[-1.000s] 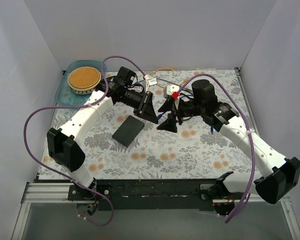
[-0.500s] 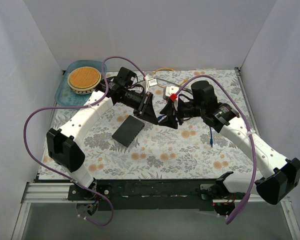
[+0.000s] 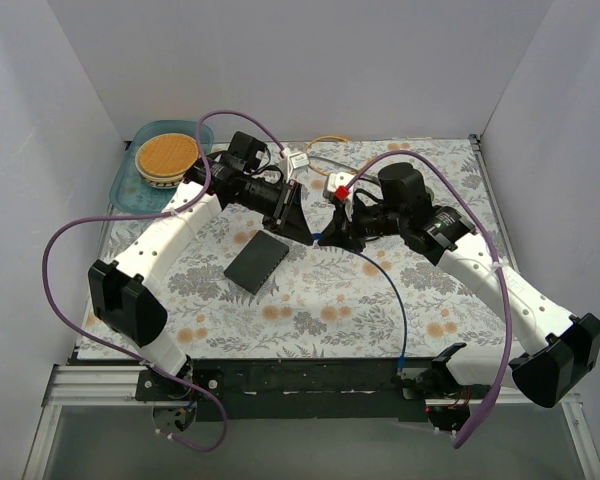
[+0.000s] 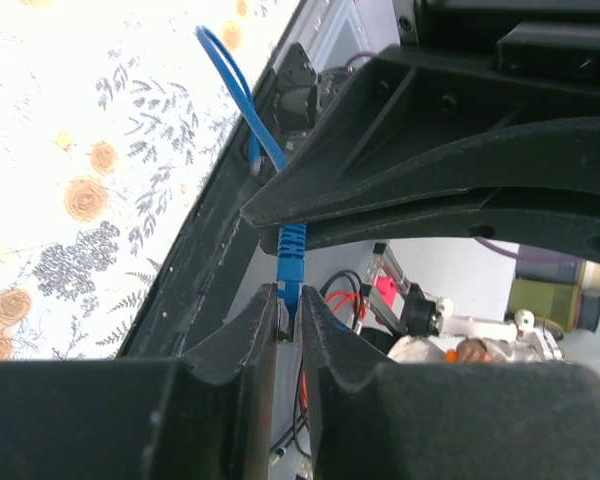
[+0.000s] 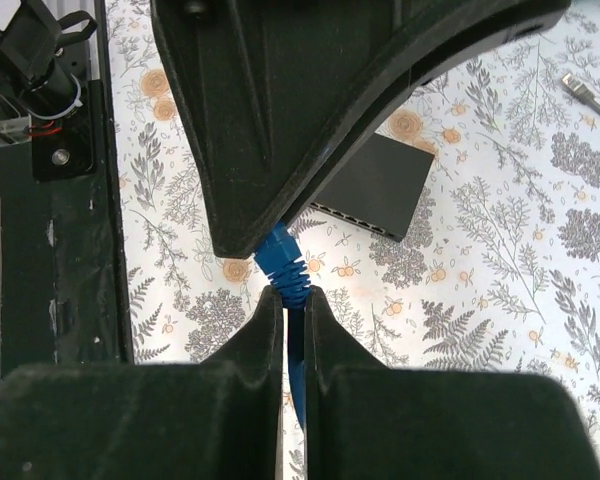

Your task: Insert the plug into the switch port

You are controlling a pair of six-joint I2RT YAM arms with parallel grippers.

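The switch (image 3: 256,261) is a flat black box lying on the floral mat, left of where the grippers meet; its row of ports (image 5: 352,221) shows in the right wrist view. The blue plug (image 4: 292,248) hangs in the air between both grippers. My left gripper (image 4: 290,305) is shut on the plug's tip. My right gripper (image 5: 294,302) is shut on the blue cable (image 3: 392,300) just behind the plug's ribbed boot (image 5: 286,265). The two grippers meet tip to tip (image 3: 318,237) above the mat, right of the switch. The cable trails to the table's front edge.
A teal tray (image 3: 128,188) holding a round wooden-topped dish (image 3: 168,156) stands at the back left. Yellow and grey cables (image 3: 302,160) lie at the back centre. A black rail (image 3: 310,378) runs along the front edge. White walls enclose three sides.
My right gripper has gone from open to shut on the blue cable behind the plug. The cable now stretches from the grippers down to the front edge. The left arm shifted slightly.
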